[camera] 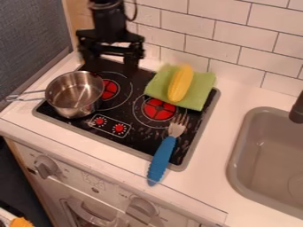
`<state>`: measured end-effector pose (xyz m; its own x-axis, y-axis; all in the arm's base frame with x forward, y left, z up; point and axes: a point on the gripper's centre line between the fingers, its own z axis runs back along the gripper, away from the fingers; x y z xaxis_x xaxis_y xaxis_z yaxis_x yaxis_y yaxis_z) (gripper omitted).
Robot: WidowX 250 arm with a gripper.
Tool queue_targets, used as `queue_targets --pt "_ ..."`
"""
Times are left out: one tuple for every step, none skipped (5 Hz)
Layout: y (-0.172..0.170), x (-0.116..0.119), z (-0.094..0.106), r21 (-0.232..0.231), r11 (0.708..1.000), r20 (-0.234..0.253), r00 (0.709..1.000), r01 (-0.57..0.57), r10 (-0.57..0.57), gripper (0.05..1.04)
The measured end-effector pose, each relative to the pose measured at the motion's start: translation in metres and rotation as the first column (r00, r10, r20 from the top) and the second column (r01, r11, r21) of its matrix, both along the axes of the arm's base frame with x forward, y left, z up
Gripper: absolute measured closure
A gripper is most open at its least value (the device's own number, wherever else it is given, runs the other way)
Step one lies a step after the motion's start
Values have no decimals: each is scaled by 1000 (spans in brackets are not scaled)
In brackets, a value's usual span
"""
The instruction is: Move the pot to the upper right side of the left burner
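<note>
Gripper (110, 55): hanging down from the top edge of the view, over the back left corner of the stove top (142, 148), behind the pot and apart from it.
Jaws: spread wide, a broad gap between, hold of nothing.
Pot (74, 101): upright at the left edge of the stove top, near its front left corner; left of the red centre of the left burner (110, 89) and, as seen here, hiding part of that burner's ring; handle pointing left, out past the edge and over the worktop (241, 95).
Cloth (201, 86): green, laid across the back right corner of the stove top, behind the right burner (158, 110).
Corn (180, 83): yellow, lying on the cloth, lengthwise from back to front.
Fork (163, 157): tines towards the right burner, blue handle running forward across the front edge of the stove top, near its front right corner, to the front edge of the worktop.
Dials (119, 128): two, red, near the front edge of the stove top, between pot and fork.
Sink (269, 150): set into the right side of the worktop, with a dark tap (297, 110) at its back.
</note>
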<state>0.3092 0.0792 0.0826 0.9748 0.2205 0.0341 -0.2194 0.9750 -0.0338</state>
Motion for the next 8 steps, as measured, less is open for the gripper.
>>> queue_targets --pt "18 -3 -11 30 998 3 999 -54 54 83" --pt "24 0 -33 47 995 16 996 -91 90 83" --pt "28 3 -56 62 993 -20 994 -102 104 83" --pt "29 7 -72 53 993 -54 993 -104 107 147" --pt "29 9 -72 49 994 -58 994 -93 96 437" --pt "29 9 -70 48 995 -71 994 -83 87 724" --pt "26 7 -70 37 999 -90 995 -40 43 930" --pt "19 20 -55 -10 1000 -71 997 -8 7 996"
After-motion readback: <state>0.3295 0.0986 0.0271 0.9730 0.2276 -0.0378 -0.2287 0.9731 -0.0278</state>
